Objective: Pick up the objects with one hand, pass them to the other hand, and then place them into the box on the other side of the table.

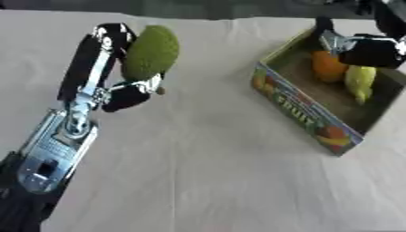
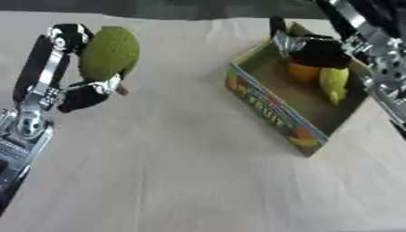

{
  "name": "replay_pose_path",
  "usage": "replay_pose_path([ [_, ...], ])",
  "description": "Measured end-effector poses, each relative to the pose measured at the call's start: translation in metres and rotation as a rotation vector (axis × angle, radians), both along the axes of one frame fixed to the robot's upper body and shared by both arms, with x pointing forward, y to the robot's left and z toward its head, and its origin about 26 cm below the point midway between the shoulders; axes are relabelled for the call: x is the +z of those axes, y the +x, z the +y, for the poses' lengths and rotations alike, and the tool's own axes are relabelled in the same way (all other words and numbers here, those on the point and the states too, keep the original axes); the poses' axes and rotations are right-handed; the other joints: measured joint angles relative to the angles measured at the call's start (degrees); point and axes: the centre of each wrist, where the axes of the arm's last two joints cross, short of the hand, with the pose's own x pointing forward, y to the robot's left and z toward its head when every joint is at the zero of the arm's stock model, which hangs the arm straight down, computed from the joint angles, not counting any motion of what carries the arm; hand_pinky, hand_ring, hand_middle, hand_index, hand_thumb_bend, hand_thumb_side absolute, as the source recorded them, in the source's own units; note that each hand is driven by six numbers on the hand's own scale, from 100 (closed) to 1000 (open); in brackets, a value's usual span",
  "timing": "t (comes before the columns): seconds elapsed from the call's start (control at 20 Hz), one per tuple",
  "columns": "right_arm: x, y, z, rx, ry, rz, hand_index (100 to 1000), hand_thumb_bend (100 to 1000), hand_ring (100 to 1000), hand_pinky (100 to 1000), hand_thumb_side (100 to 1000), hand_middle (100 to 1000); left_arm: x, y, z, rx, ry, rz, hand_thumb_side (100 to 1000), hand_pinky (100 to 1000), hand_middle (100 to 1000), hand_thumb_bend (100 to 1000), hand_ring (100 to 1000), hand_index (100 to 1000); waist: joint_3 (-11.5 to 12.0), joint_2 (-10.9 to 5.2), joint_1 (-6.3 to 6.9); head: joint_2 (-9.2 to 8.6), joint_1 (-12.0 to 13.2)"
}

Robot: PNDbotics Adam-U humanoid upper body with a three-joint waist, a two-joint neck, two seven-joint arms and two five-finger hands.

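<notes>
My left hand [image 1: 101, 50] is raised over the left of the table and is shut on a green bumpy fruit [image 1: 151, 52], held off the cloth between fingers and thumb. At the right stands an open cardboard box [image 1: 300, 112] with "FRUIT" printed on its side. Inside it lie an orange fruit [image 1: 326, 68] and a yellow fruit [image 1: 358, 82]. My right hand [image 2: 319, 50] hangs over the far end of the box, directly above the orange fruit and partly hiding it. It does not touch the orange fruit.
A beige cloth [image 1: 206, 172] covers the table. The box sits askew, with its printed long side facing the table's middle. A dark strip runs along the table's far edge.
</notes>
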Motion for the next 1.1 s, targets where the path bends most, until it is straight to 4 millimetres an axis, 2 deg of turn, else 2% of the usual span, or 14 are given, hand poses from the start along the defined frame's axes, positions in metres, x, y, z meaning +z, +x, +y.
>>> replay_pose_path([
  [0.2, 0.006, 0.002, 0.019, 0.090, -0.075, 0.042, 980, 100, 901, 968, 198, 970, -0.005, -0.002, -0.001, -0.075, -0.076, 0.017, 104, 436, 467, 311, 474, 437, -0.1, 0.01, -0.68, -0.03, 0.0],
  [0.4, 0.007, 0.003, 0.034, 0.128, -0.125, 0.102, 1000, 100, 920, 969, 178, 1000, -0.006, -0.003, -0.003, -0.109, -0.094, 0.033, 105, 445, 472, 318, 480, 441, -0.2, 0.01, -0.67, -0.03, 0.0],
  [0.6, 0.012, 0.003, 0.049, 0.160, -0.171, 0.157, 1000, 100, 931, 971, 208, 1000, 0.000, -0.010, -0.007, -0.154, -0.115, 0.012, 104, 455, 477, 322, 485, 446, -0.2, 0.01, -0.67, -0.04, 0.0],
  [0.85, 0.016, 0.003, 0.063, 0.212, -0.253, 0.222, 1000, 100, 941, 980, 226, 1000, 0.011, -0.020, -0.014, -0.206, -0.091, -0.014, 109, 459, 478, 327, 489, 448, -0.2, 0.01, -0.87, -0.03, 0.1],
  [1.1, 0.019, 0.003, 0.074, 0.266, -0.302, 0.274, 1000, 100, 940, 984, 243, 1000, 0.009, -0.020, -0.016, -0.217, -0.051, 0.002, 105, 457, 477, 335, 490, 447, 0.0, 0.04, -0.89, 0.10, 0.1],
])
